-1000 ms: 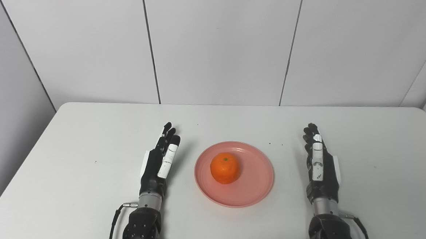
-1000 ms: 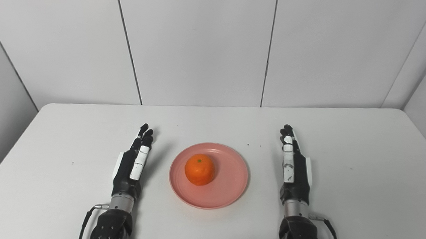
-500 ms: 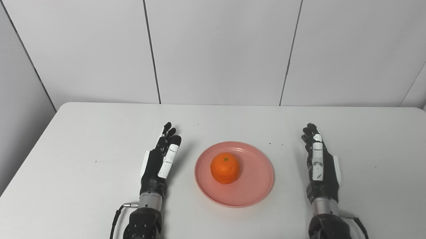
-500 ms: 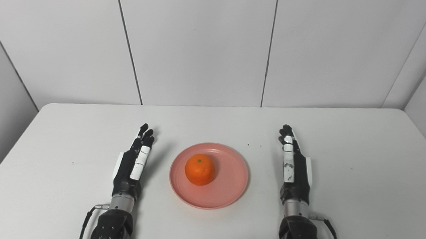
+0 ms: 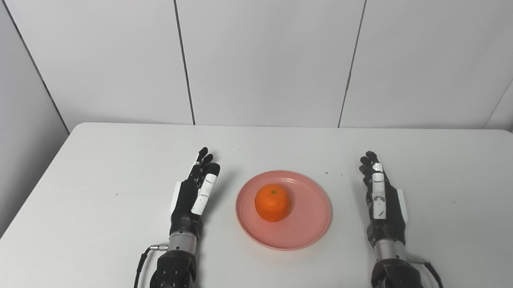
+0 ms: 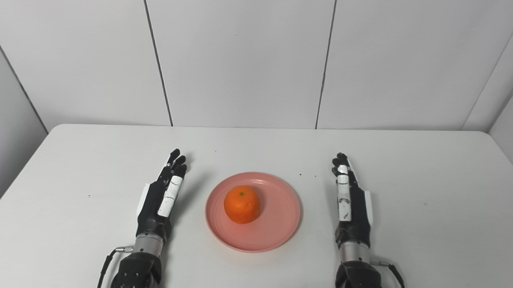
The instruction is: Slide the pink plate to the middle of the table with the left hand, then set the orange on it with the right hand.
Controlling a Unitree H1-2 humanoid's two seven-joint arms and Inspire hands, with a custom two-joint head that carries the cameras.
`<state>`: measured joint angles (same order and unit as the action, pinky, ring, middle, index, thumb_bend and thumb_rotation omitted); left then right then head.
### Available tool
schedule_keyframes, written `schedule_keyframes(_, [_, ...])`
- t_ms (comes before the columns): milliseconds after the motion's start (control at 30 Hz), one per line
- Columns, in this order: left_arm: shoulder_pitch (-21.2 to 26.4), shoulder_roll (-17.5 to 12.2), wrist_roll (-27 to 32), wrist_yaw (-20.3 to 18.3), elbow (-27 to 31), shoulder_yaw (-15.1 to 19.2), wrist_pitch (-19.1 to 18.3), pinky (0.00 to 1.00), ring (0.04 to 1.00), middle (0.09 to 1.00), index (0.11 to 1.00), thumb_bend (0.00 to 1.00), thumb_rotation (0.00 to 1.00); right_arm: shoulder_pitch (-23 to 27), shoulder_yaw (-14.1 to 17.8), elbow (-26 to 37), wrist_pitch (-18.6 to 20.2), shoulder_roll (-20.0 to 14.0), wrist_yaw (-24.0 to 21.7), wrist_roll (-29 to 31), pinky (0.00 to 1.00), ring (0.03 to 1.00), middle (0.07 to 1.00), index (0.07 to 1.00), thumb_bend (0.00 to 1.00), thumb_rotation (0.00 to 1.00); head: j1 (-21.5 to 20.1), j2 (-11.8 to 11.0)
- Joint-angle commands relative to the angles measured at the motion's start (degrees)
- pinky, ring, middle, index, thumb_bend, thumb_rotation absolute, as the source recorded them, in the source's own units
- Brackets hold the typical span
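Observation:
A pink plate (image 5: 307, 229) lies near the middle of the white table (image 5: 87, 179). An orange (image 5: 272, 203) sits on the plate, slightly left of its centre. My left hand (image 5: 192, 195) rests a short way left of the plate, fingers stretched out and holding nothing. To the right of the plate, my right hand (image 5: 381, 201) is also open and empty, fingers pointing away from me. Neither hand touches the plate or the orange.
Grey wall panels (image 5: 269, 51) stand behind the table's far edge. A few small dark specks (image 5: 327, 173) dot the tabletop beyond the plate. A cable (image 5: 137, 273) trails from the left wrist.
The right hand has drifted slightly left, toward the plate. The whole picture has shifted a few pixels, so the camera moved a little. Plate, orange and left hand have stayed in place.

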<state>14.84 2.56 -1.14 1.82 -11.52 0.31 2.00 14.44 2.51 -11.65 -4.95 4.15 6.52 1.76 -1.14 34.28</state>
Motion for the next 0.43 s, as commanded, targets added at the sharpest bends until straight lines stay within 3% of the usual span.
schedule_keyframes(0, [-0.9,0.8,-0.3,0.6,0.2,-0.3,-1.0,0.98,0.943,0.944,0.926,0.82,0.85,-2.1,-0.5,-1.1,0.9,-0.7,-1.6,-0.1,1.00,0.934,0.914,0.906,0.80,1.00,0.0,0.0])
schedule_keyframes(200, [-0.8,1.5,0.5,0.8,0.7,0.3,-2.2,0.99,0.959,0.953,0.932,0.82,0.86,-1.6,-2.0,-0.5,3.2,-2.2,-4.1,0.4,1.00,0.922,0.908,0.889,0.80,1.00,0.2,0.1])
schedule_keyframes(400, [-0.4,2.1,1.2,1.1,1.2,1.1,-3.8,0.99,0.962,0.956,0.938,0.79,0.88,-1.4,-2.5,-0.8,3.2,-2.8,-4.6,0.0,0.98,0.910,0.900,0.885,0.81,1.00,0.2,0.3])
